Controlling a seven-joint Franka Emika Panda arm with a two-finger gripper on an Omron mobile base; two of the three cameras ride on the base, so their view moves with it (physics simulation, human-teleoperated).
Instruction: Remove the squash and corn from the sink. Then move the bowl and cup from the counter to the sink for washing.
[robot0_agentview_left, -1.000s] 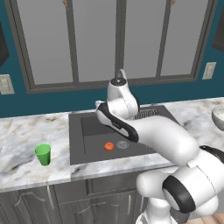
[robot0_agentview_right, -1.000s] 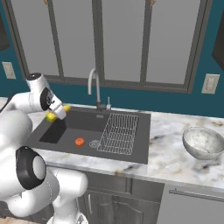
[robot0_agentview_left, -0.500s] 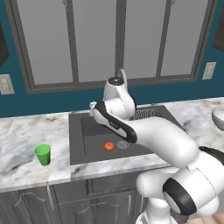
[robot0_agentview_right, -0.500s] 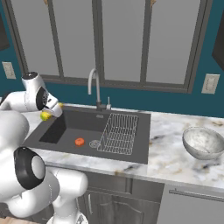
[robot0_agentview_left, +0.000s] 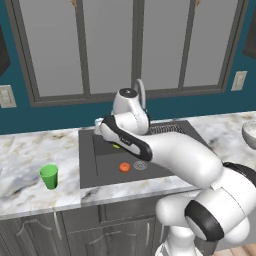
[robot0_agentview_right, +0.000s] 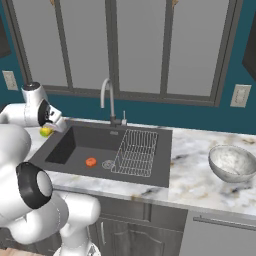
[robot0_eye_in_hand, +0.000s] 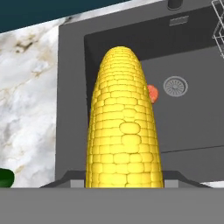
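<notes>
We see the gripper (robot0_agentview_right: 49, 128) up near the sink's left rear corner, clamped on the corn (robot0_eye_in_hand: 124, 131). In hand view the cob runs lengthwise up the middle of the frame, yellow kernels sharp, tip pointing away from the cam, lifted clear above the basin. In right base view just the yellow-green end pokes out by the fingers, over the sink's left rim where it meets the counter (robot0_agentview_right: 200, 175). In left base view we catch a small yellow-green bit (robot0_agentview_left: 116, 145) under the forearm, over the basin's back left.

The squash (robot0_agentview_left: 124, 167) sits on the basin floor, just left of the round drain (robot0_agentview_left: 140, 164), touching nothing else. Hand view shows it as an orange sliver (robot0_eye_in_hand: 152, 93) at the cob's right edge, beside the drain.

The sink (robot0_agentview_right: 75, 145): dark grey; wire rack (robot0_agentview_right: 135, 152) in the right half, faucet (robot0_agentview_right: 106, 97) at the back.

The cup (robot0_agentview_left: 49, 176), green, stands upright on the counter left of the sink, well apart from the basin. The bowl (robot0_agentview_right: 232, 163), speckled grey-white, is upright on the counter right of the sink, also well apart.
</notes>
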